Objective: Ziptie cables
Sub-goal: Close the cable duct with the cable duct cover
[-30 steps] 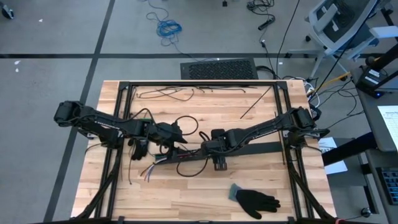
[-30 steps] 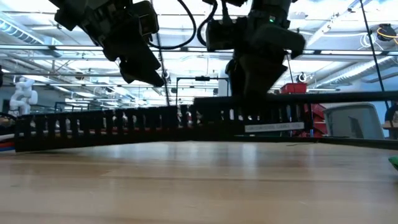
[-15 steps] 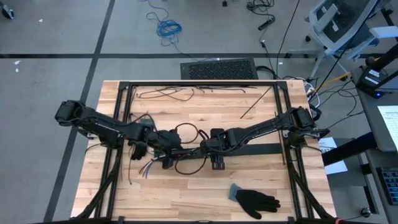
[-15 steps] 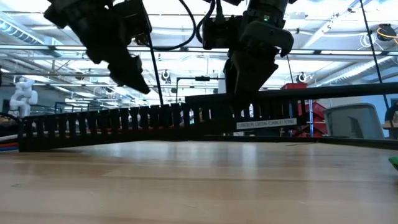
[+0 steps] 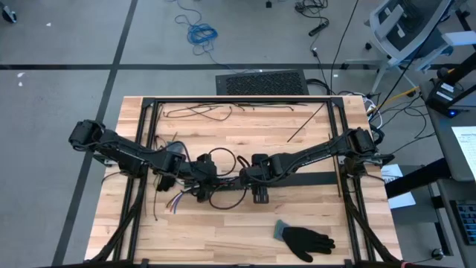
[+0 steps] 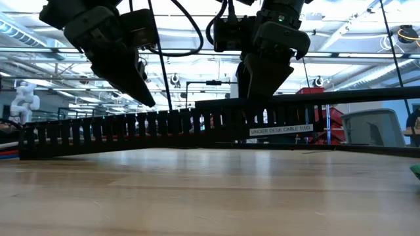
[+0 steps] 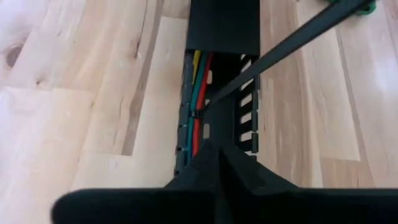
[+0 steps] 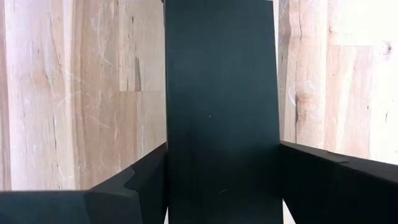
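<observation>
The right gripper (image 6: pixel 266 92) holds the black slotted strip (image 6: pixel 164 128) near its middle, with one finger on each side of the covered part. In the right wrist view the flat black cover (image 8: pixel 219 112) fills the space between the two fingers, so the jaws stand wide but are pressed on the strip. This grip probably serves to keep the strip steady on the wooden table (image 5: pixel 223 231) while the other arm works inside it.

The left gripper (image 6: pixel 141 92) hangs just above the open, slotted part of the strip, and its fingers are pressed together. In the left wrist view they form one dark point directly over the channel. A thin black strand (image 7: pixel 280 46) runs from this point across the strip, and I think the fingers pinch it, but the contact itself is hidden, so I cannot be sure.

The cables (image 7: pixel 198 106) lie inside the channel of the strip, side by side along its length: red, green and yellow ones are visible there. Their loose ends (image 5: pixel 176 205) come out at the left end of the strip and spread on the table. A black glove (image 5: pixel 305 238) lies near the front edge, well apart from the work.
</observation>
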### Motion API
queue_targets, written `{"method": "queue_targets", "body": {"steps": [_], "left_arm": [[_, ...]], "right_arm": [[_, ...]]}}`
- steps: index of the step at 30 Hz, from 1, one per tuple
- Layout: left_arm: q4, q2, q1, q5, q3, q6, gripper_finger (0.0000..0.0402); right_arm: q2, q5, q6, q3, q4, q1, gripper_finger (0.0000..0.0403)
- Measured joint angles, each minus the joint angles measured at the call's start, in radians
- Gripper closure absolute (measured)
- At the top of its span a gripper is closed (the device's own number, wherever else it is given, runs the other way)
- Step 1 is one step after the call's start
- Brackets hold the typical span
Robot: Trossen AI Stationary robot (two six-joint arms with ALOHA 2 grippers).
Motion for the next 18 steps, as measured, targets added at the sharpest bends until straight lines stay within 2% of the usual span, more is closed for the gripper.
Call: {"method": "queue_targets", "body": {"steps": [8, 15, 18], "left_arm": [[-0.005, 0.002, -0.020, 0.001, 0.000, 0.004, 0.0400], [0.001, 0.087, -0.018, -0.017, -0.034, -0.010, 0.0401], [0.028, 0.111, -0.006, 0.009, -0.035, -0.023, 0.0401]], "right_arm": [[0.000, 0.000, 0.000, 0.000, 0.000, 0.000, 0.0179], [0.000, -0.001, 0.000, 0.000, 0.002, 0.000, 0.0179], [0.000, -0.004, 0.000, 0.000, 0.013, 0.000, 0.0179]]}}
